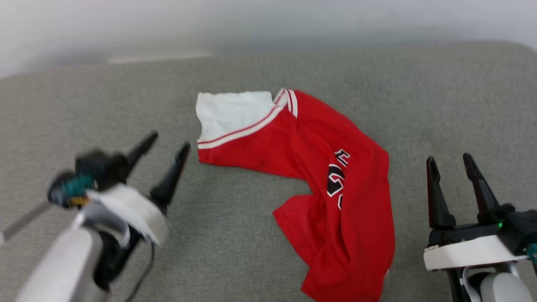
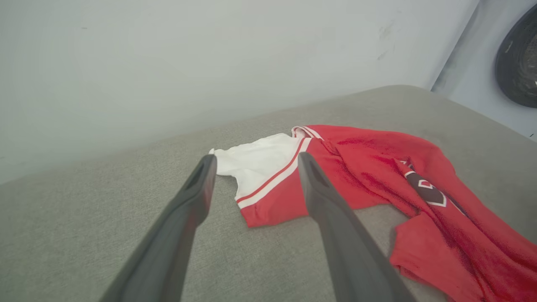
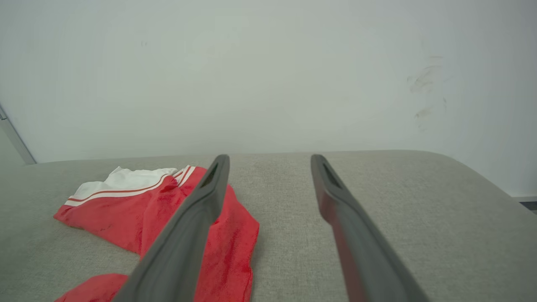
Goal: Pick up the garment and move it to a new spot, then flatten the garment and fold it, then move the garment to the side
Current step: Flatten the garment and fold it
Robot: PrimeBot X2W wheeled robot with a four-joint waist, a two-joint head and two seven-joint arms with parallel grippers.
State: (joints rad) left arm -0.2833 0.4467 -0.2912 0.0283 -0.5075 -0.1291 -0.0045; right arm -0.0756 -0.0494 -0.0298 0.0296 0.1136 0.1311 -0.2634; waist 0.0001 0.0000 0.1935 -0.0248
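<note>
A broad grey-green woven-fabric cushion [image 1: 335, 75] with rounded corners is lit softly and evenly. Directly behind it a plain white matte wall [image 3: 268, 75] is set, marked by faint grey scuffs [image 3: 423, 84] above the cushion's right corner.

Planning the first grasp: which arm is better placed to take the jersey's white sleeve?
Probably left. The open left gripper points toward the white sleeve, just beyond its fingertips. The open right gripper sits beside the jersey, far from that sleeve.
</note>
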